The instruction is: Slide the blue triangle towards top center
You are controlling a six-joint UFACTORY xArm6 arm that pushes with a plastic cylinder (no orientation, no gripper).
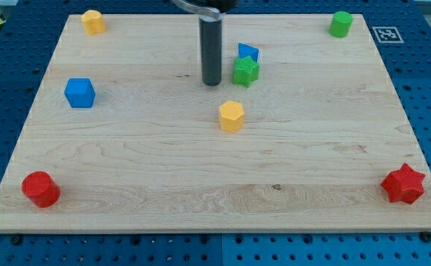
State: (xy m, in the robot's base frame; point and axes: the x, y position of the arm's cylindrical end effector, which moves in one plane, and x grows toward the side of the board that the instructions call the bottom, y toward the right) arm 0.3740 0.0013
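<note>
The blue triangle (248, 52) lies near the view's top centre, partly hidden behind the green star (245, 72), which touches it from below. My tip (212, 82) rests on the board just left of the green star and lower left of the blue triangle, a small gap away from both. The dark rod rises straight up from it to the view's top edge.
A yellow hexagon (231, 116) sits below my tip. A blue cube (80, 92) is at the left. A yellow block (93, 21) is at top left, a green cylinder (341, 24) at top right, a red cylinder (41, 189) at bottom left, a red star (404, 184) at bottom right.
</note>
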